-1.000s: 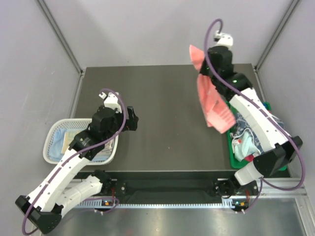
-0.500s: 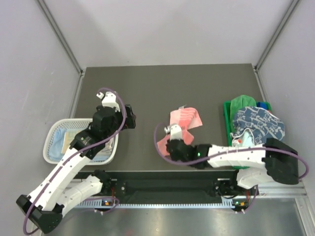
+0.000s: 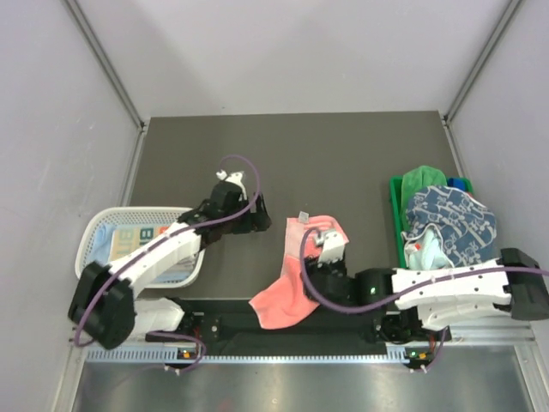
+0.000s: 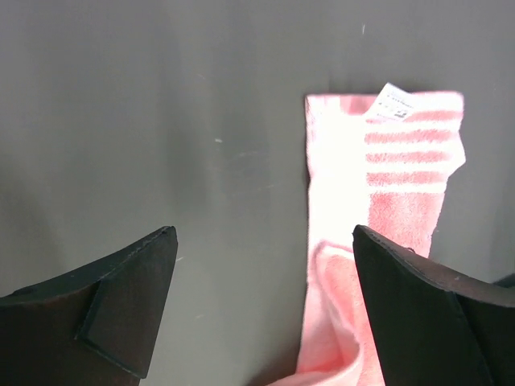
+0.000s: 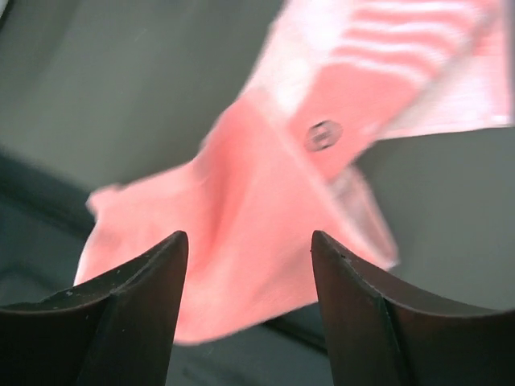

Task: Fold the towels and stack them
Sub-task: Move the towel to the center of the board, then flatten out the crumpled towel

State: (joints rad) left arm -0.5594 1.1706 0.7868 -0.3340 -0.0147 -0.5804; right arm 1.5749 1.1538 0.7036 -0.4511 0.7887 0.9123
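Dark surface [image 3: 360,163]: coral towel [image 3: 287,287] overhangs near edge, may slide off. L end effector [image 3: 256,225], R end effector [image 3: 330,249] both open, empty.

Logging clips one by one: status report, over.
Left gripper open, empty. Right gripper open over coral towel, not gripping. Towel crumpled, trailing over table near edge.
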